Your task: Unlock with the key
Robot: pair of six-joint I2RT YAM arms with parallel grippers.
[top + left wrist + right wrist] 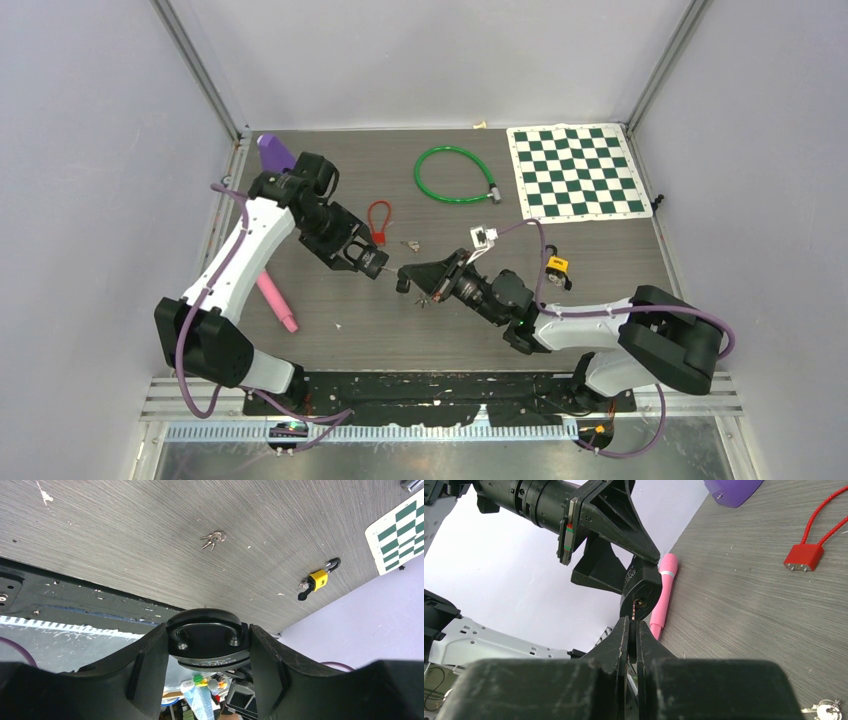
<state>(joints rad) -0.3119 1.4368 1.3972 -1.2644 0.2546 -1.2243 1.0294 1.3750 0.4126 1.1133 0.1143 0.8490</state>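
Left gripper [208, 632] clamps black padlock [210, 655], shackle closed; right gripper [633, 626] pinches key [387, 268].

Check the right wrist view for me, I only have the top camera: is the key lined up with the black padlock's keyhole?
Observer: Yes. The key, pinched in the shut right claw, has its tip at the keyhole of the black padlock. Whether it is inside, I cannot tell.
Operator: Is the shackle closed?
Observer: In the left wrist view, both legs of the shackle appear seated in the body, which the left claw clamps by its sides.
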